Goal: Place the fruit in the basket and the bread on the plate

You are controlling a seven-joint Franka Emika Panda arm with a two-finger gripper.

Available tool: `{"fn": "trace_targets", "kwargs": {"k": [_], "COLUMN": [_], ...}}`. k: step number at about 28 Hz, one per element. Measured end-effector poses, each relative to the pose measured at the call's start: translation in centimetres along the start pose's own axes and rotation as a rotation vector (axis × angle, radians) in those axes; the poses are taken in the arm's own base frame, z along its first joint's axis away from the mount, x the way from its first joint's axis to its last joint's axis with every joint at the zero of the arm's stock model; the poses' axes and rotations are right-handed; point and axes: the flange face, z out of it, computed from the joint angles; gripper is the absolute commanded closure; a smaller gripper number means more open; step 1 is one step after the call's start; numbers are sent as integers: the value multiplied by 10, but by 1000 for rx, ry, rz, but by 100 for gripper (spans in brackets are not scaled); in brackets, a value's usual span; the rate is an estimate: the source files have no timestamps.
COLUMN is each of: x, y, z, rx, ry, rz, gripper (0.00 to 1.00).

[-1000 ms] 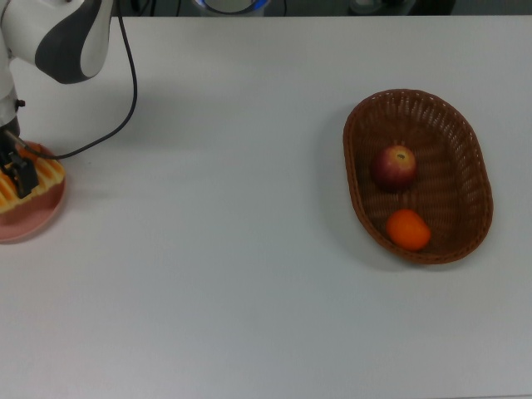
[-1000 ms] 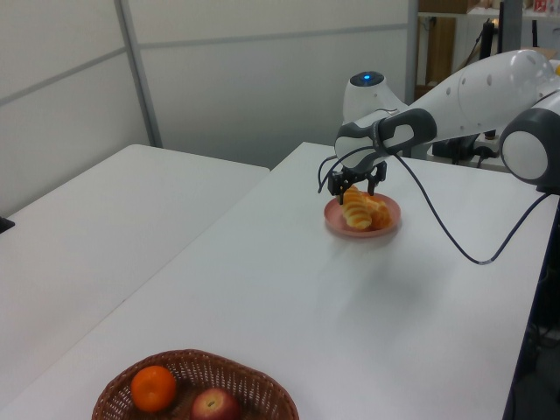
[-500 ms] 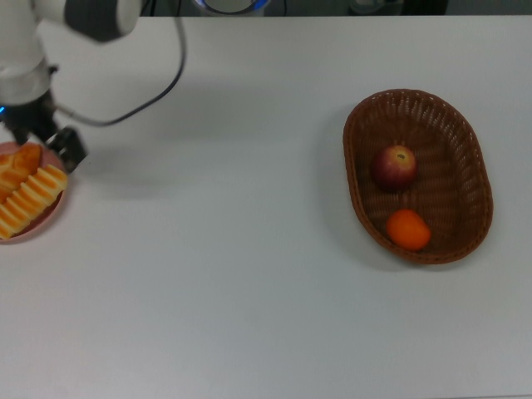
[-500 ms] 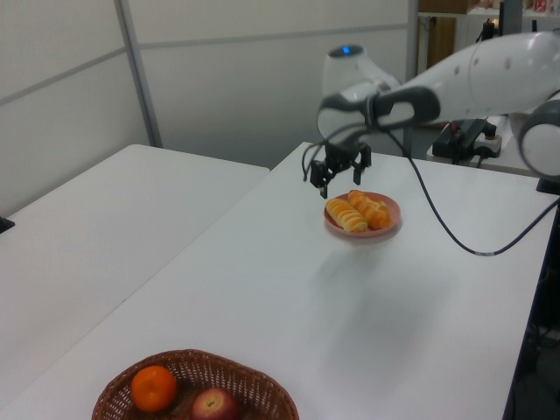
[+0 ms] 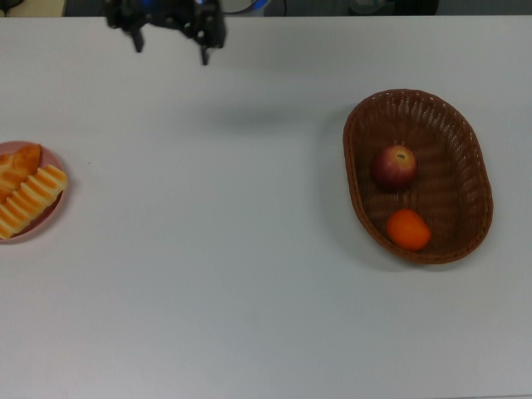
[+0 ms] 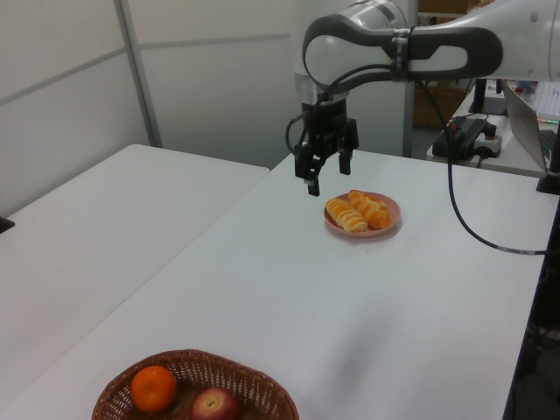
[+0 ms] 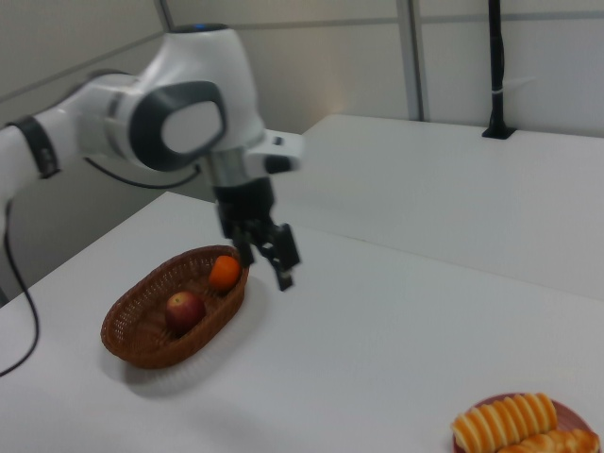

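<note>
Fruit sits in the basket (image 5: 418,176) at the right of the top view — the apple (image 5: 394,167) toward the upper part of the bowl, the tangerine (image 5: 408,229) just below it, the two near each other but apart. Bread lies on the plate (image 5: 48,220) at the top view's left edge: the striped roll (image 5: 32,201) across the middle, the loaf (image 5: 17,161) just above it and partly cut by the frame edge. In the left view both pieces show on the plate at centre right. The gripper (image 5: 169,41) hangs above the white table (image 5: 216,274) at the upper left of the top view — fingers spread, nothing between them, well apart from plate and basket.
</note>
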Motion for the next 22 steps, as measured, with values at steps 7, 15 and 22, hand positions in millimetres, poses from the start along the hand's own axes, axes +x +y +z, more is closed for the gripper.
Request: {"fn": "trace_targets", "kwargs": {"k": [7, 15, 22], "x": [-16, -15, -15], "y": [-36, -34, -29], "z": [-8, -6, -6], "rx": [1, 2, 2], "ry": [-11, -16, -16], "rz": [-73, -87, -81], "gripper": [0, 0, 0]}}
